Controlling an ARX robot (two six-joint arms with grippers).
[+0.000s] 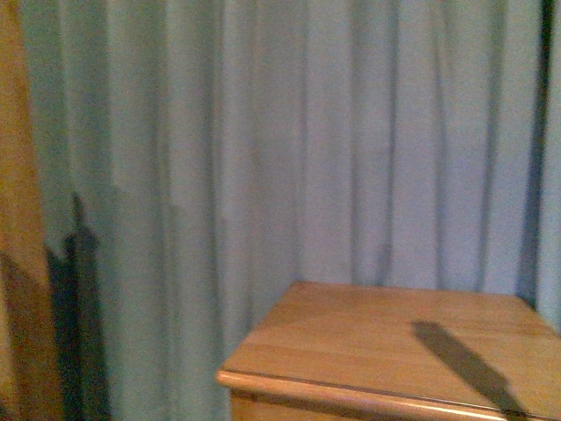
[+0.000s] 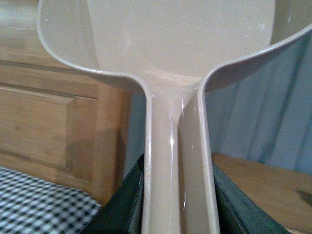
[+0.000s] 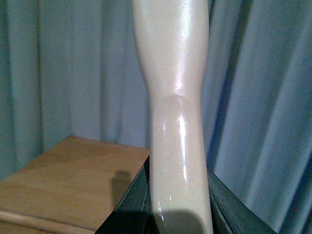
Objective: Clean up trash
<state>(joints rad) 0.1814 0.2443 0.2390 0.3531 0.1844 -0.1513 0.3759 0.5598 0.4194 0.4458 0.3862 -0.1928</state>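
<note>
Landmark: wooden table top (image 1: 377,342), low and to the right in your front view. Every place below is given against it.
Arms: neither shows in the front view, so you read them from the wrist cameras only.
Left gripper: the left gripper (image 2: 178,207) is clamped on the channel-shaped handle of a beige dustpan (image 2: 161,34). Its dark fingers (image 2: 122,204) press the handle from both sides.
Dustpan position: held up in the air, with the table top behind it on one side.
Right gripper: the right gripper (image 3: 178,207) is closed around a glossy cream handle (image 3: 173,73). The handle's far end runs out of frame, so you cannot tell which tool it is.
Cream handle position: in front of the table top, which lies behind and to one side.
Trash: not seen in any of the three views. You cannot place it against the table top.
Shadow: a narrow dark shadow (image 1: 465,360) lies across the right part of the table top and reaches its front edge.
Curtain: a pale blue-grey curtain (image 1: 307,132) hangs in folds right behind the table top.
Far side: a wooden panel (image 2: 44,112) and a checked cloth (image 2: 39,200) sit across the dustpan handle from the table top.
</note>
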